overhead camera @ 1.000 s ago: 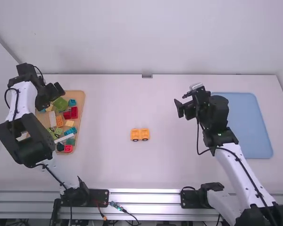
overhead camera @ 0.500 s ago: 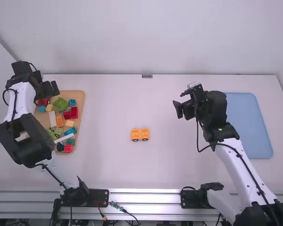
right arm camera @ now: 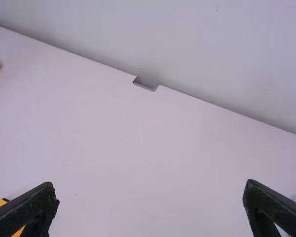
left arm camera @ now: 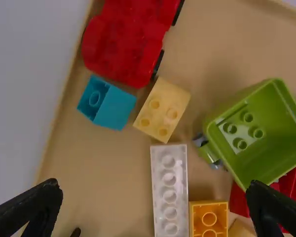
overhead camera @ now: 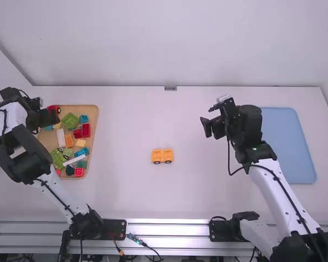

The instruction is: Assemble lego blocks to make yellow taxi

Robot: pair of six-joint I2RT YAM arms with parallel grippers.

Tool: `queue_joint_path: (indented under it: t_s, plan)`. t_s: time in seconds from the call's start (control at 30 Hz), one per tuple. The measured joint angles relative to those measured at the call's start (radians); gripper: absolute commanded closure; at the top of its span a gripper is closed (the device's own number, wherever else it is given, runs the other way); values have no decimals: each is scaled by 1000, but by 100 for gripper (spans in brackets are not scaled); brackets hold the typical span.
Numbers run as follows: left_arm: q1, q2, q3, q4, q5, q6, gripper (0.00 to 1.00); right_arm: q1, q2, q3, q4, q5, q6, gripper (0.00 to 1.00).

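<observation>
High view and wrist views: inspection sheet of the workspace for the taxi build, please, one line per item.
Surface: white table; damage, nothing seen
Job's things: orange-yellow wheeled base stands mid-table; blue tray lies at the right
Clutter: wooden tray, left, holds mixed blocks, including a red wheeled base, white strip and green box
Left gripper: open over the wooden tray, nothing between its fingers
Right gripper: open over the table, empty
Cables: black cables follow both arms; thin wires lie by the metal rail
Surroundings: pale wall behind the table
</observation>
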Motion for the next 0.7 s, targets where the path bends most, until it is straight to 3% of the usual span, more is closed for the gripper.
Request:
queue_joint_path:
  t_s: [0.3, 0.7]
  plan:
    - [-59, 181, 320, -174, -36, 81, 1, 0, 0, 0, -20, 0, -2, 1]
    - [-90, 236, 314, -133, -151, 142, 1, 0, 0, 0, -19, -2, 26, 1]
